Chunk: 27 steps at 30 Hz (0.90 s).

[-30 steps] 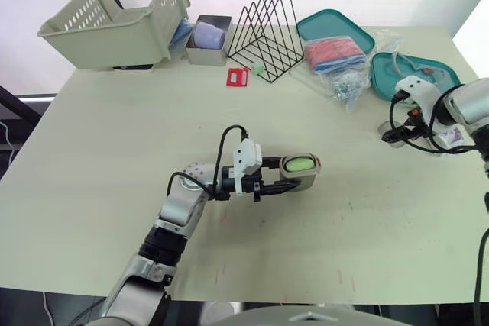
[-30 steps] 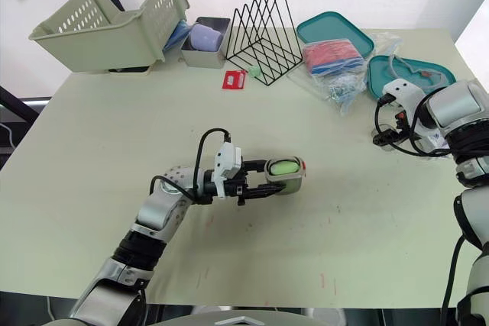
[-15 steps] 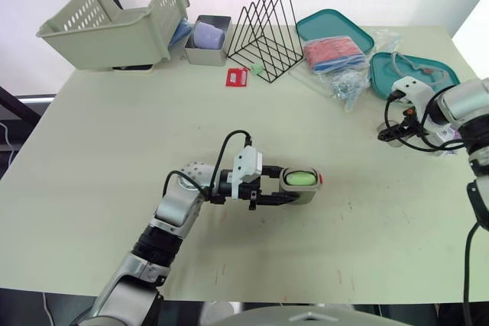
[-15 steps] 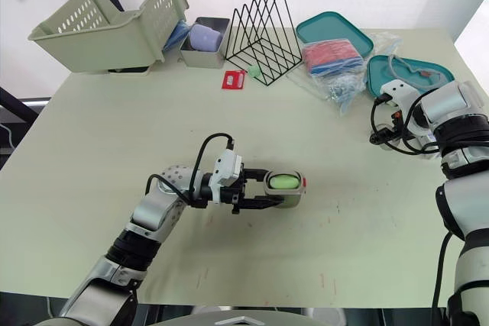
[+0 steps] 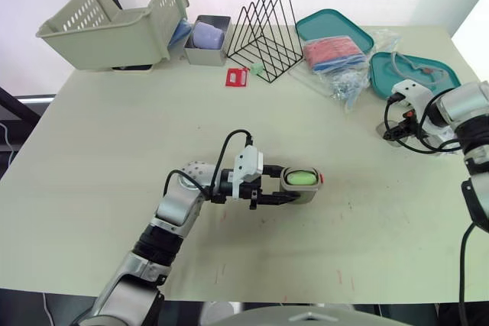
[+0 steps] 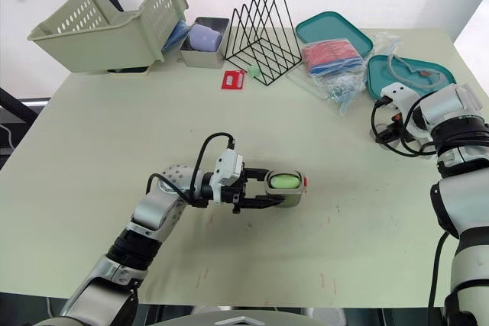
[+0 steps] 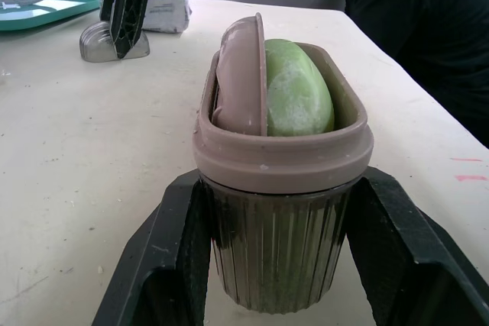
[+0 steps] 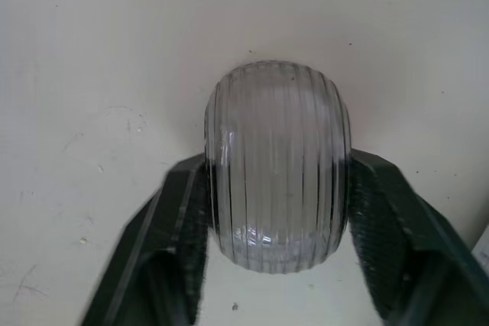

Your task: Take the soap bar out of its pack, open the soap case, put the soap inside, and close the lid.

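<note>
Gripping the soap case (image 7: 279,250) with the left gripper (image 5: 284,187), jaws clenched tight against both ribbed sides, base clear of the table (image 5: 99,158). Shows the green soap (image 7: 298,89) already lying inside, right between those jaws, next to a brownish insert (image 7: 241,74) stood up on edge. Same deal with the right gripper (image 8: 276,162): jaws pinching the clear ribbed lid (image 8: 275,112) from either side, flat on the table, well apart from the case. Not closed yet.

Green soap (image 7: 296,88) in open ribbed case (image 7: 279,250); clear lid (image 8: 276,166) well apart.
</note>
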Tool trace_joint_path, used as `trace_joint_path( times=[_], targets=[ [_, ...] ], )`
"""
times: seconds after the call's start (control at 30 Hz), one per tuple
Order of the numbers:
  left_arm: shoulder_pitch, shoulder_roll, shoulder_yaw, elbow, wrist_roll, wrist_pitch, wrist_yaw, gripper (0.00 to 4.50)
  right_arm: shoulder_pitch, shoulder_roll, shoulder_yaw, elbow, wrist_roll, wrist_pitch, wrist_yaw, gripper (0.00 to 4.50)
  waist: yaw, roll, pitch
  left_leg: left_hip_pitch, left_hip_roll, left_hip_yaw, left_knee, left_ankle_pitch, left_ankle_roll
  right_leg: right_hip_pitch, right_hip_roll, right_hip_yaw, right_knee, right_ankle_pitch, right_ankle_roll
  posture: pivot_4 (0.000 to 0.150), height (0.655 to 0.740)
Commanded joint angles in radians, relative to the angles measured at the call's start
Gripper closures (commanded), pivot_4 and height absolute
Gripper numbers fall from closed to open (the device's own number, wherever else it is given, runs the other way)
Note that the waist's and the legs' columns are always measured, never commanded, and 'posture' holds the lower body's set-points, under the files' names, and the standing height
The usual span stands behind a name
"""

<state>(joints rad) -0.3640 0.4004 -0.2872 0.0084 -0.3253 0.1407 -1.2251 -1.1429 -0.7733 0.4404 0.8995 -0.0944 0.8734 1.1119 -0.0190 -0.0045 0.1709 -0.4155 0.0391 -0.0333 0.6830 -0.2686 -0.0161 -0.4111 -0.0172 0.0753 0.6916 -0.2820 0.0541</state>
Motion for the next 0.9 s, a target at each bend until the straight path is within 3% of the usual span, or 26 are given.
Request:
trace_joint_path(
  times=[0.03,0.3,0.47,0.67,0.9],
  targets=[
    [-0.003,-0.007,-0.005,-0.049,-0.008,-0.007,0.002,2.51,-0.037,-0.005,-0.035,-0.016,-0.009,-0.040,0.030,2.65,0.000,0.000,0.000,0.000,0.000,0.000,0.000,0.000,0.000,0.000,0.000,0.000,0.000,0.000,0.000,0.150,0.7400],
    [-0.004,-0.010,-0.005,-0.042,-0.003,-0.014,0.006,2.51,0.001,-0.058,-0.090,-0.182,0.032,-0.183,0.164,2.65,0.001,0.002,0.001,0.000,0.000,0.000,0.000,0.000,0.000,0.000,0.000,0.000,0.000,0.000,0.000,0.150,0.7400],
    [-0.011,-0.020,-0.001,-0.029,0.000,-0.018,0.009,2.51,0.007,-0.091,-0.110,-0.347,0.110,-0.140,0.336,2.65,0.002,0.002,0.001,0.000,0.000,0.000,0.000,0.000,0.000,0.000,0.000,0.000,0.000,0.000,0.000,0.150,0.7400],
    [-0.031,-0.035,0.009,0.003,0.005,-0.030,0.017,2.51,0.050,-0.142,-0.134,-0.646,0.244,-0.083,0.495,2.65,0.002,0.003,0.002,0.000,0.000,-0.001,0.000,0.000,0.000,0.000,0.000,0.000,0.000,0.000,0.000,0.150,0.7400],
    [-0.072,-0.061,0.013,0.057,0.015,-0.060,0.027,2.51,0.165,-0.188,-0.145,-1.003,0.408,0.000,0.496,2.65,0.005,0.003,0.002,0.000,0.000,-0.001,0.001,0.000,0.000,0.000,0.000,-0.001,0.000,0.000,0.000,0.150,0.7400]
  ],
)
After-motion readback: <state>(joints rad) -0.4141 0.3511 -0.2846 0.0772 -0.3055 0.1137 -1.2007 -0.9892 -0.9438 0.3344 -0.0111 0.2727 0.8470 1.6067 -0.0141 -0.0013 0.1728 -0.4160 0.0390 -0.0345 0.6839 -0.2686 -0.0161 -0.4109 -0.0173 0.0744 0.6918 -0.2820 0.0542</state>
